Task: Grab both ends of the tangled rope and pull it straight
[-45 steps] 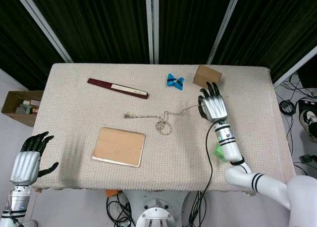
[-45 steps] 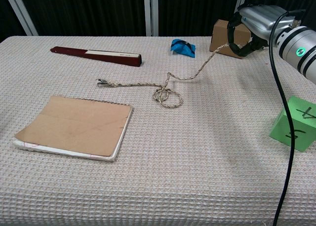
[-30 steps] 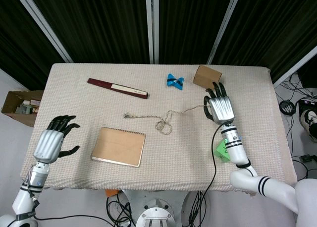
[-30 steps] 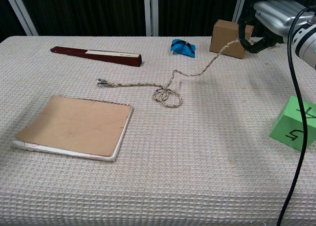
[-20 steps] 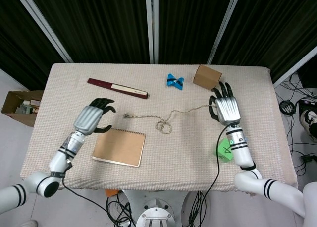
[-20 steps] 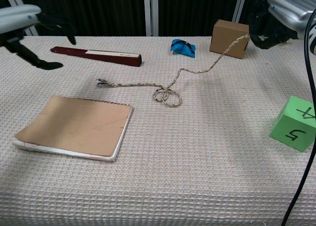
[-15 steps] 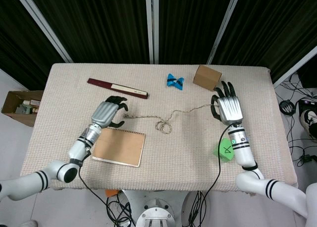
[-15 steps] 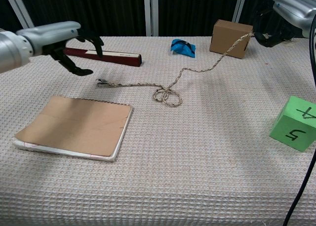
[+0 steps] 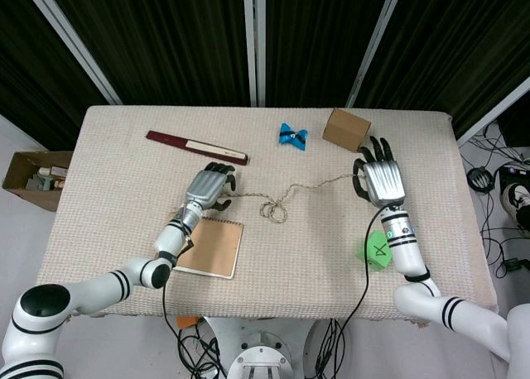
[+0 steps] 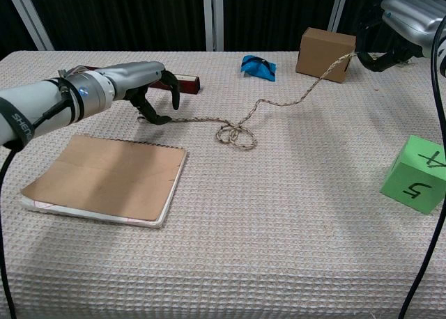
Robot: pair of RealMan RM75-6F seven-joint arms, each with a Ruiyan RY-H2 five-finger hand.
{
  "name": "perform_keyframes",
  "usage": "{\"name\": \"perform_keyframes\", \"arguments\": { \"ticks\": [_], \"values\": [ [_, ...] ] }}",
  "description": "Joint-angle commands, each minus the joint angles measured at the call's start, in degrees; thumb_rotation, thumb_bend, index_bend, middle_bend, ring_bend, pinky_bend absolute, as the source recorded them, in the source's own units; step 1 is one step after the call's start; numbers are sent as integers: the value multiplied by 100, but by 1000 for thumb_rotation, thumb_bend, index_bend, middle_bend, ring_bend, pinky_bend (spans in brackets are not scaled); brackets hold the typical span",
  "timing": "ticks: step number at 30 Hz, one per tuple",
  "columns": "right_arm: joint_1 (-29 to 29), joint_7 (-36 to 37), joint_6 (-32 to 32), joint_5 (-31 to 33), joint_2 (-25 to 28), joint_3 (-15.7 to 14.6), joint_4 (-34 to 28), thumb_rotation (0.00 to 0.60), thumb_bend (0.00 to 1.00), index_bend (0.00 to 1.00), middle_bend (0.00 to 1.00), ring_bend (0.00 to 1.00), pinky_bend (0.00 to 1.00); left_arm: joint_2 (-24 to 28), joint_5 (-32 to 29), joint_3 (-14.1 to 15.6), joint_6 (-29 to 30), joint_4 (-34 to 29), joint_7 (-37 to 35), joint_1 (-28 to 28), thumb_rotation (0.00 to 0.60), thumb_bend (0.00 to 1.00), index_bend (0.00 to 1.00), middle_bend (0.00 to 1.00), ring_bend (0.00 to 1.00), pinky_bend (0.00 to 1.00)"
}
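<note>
The thin tan rope (image 9: 306, 184) (image 10: 279, 102) lies across the middle of the table with a small knotted loop (image 9: 272, 210) (image 10: 236, 135) near its centre. My right hand (image 9: 379, 177) (image 10: 403, 21) pinches the rope's right end, and the strand rises off the cloth toward it. My left hand (image 9: 207, 188) (image 10: 136, 83) hovers palm down over the rope's left end, its fingers arched and apart around it; the thumb tip sits by the rope on the cloth. The end itself is partly hidden under that hand.
A brown notebook (image 9: 209, 247) (image 10: 104, 176) lies just in front of my left hand. A dark red flat case (image 9: 190, 146) (image 10: 187, 83), a blue object (image 9: 291, 136) (image 10: 258, 65) and a cardboard box (image 9: 346, 129) (image 10: 325, 52) sit behind the rope. A green cube (image 9: 375, 250) (image 10: 415, 174) stands at the right.
My left hand has swept in from the table's left edge to the rope's left end. The right hand has drawn its end slightly rightward and up.
</note>
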Motion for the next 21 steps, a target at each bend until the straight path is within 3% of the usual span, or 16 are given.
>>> {"name": "perform_keyframes", "arguments": {
  "ticks": [1, 21],
  "values": [
    [10, 33, -32, 8, -23, 6, 48, 600, 449, 624, 245, 0, 0, -140, -162, 50, -17, 164, 130, -65, 600, 334, 468, 163, 106, 102],
    [-42, 148, -116, 76, -90, 6, 276, 600, 446, 622, 240, 0, 0, -633, -524, 76, 41, 881, 357, -277, 600, 365, 535, 163, 106, 95]
  ]
}}
